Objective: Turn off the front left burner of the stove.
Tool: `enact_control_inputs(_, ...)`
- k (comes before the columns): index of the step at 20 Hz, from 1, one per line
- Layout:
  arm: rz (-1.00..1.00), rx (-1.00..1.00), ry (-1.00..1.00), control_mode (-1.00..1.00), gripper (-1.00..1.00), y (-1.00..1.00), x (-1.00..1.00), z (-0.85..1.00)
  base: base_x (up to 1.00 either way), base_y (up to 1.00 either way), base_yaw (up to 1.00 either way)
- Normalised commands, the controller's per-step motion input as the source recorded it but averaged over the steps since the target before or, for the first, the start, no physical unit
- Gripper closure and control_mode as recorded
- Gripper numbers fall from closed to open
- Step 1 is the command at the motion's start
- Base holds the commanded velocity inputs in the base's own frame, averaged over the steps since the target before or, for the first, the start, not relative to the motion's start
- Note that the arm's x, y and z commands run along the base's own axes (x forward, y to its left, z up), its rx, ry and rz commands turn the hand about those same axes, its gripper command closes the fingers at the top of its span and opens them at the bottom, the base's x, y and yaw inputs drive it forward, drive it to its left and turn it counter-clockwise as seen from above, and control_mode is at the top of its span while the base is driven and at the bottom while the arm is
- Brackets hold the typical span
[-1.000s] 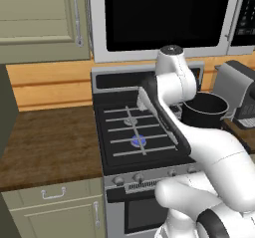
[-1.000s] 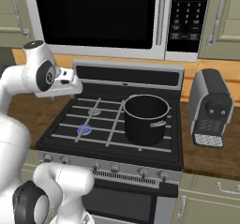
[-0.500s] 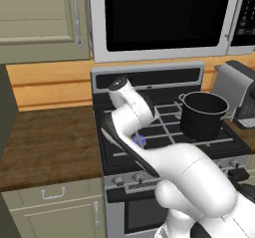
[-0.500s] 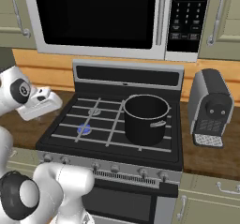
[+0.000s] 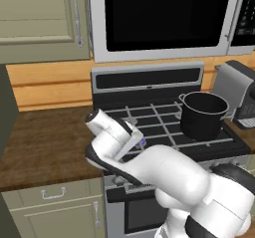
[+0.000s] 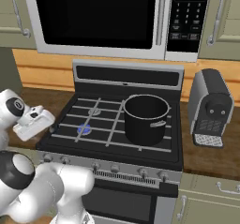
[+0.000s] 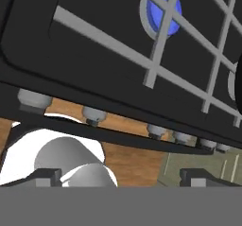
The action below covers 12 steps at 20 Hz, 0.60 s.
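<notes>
Burner [image 7: 161, 8] glows blue just beyond the hand [image 7: 120, 175], fingers wide apart, empty. Knobs [image 7: 93, 115] sit close together, so it might grab the wrong one.

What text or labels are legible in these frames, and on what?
No text can be read.
Microwave keypad: rows of pale marks, too small and blurred to read.
Stove back panel and knobs: no legible marking.
Coffee machine: no visible label.
</notes>
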Motion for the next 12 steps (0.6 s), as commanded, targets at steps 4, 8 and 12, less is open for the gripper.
enact_control_inputs(4, 0.0, -0.19, 0.05, -1.0, -1.0, 0.45, 0.0, -0.79, 0.0, 0.0, 0.0)
enact_control_inputs(8, 0.0, -0.12, -0.06, -1.0, -1.0, 0.3, -0.08, -0.59, 0.0, 0.0, 0.0)
enact_control_inputs(12, 0.11, -0.11, -0.12, -1.0, -1.0, 0.09, -0.31, -0.4, 0.0, 0.0, 0.0)
